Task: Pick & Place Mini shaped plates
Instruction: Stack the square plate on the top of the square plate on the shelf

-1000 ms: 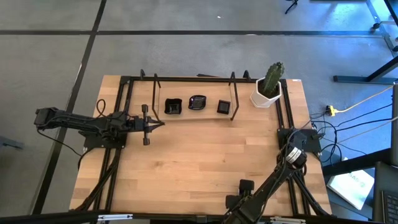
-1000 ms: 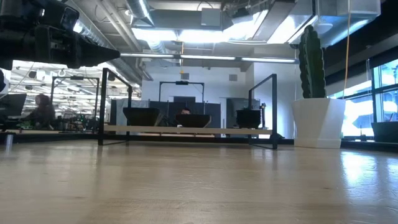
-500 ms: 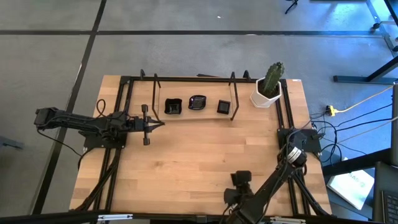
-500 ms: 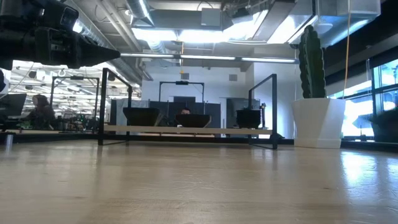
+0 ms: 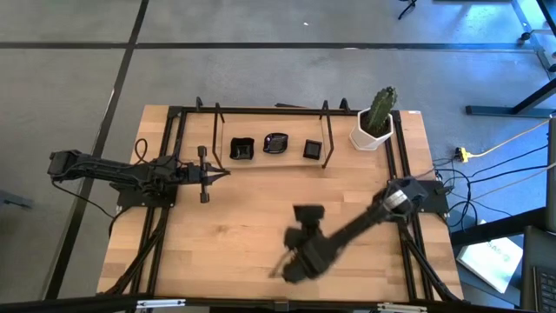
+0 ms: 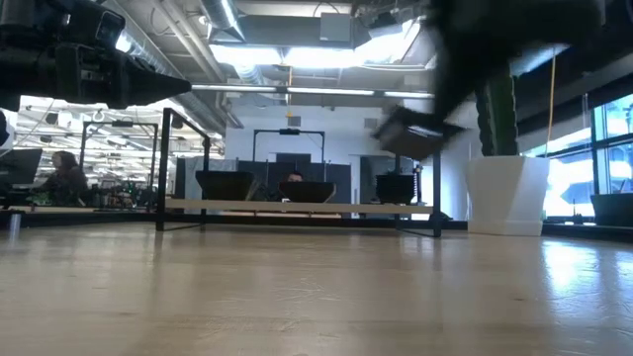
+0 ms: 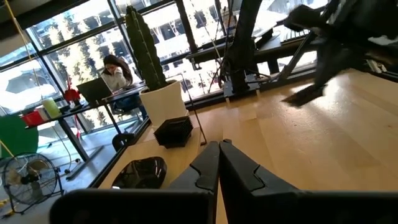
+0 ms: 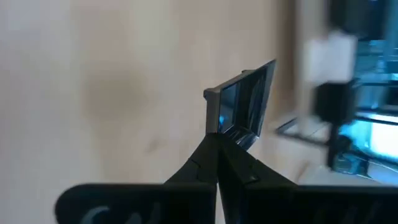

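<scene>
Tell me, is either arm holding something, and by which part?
The right tool pinches a small square plate by its edge. The left tool is shut on nothing.

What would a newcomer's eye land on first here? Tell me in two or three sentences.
The right arm stands out first: it sweeps over the middle of the table, its right gripper shut on a small square plate held on edge. Next come the three black mini plates in a row inside the black frame at the far edge, with the white cactus pot at the far right corner. The left gripper waits shut beside that frame.
</scene>
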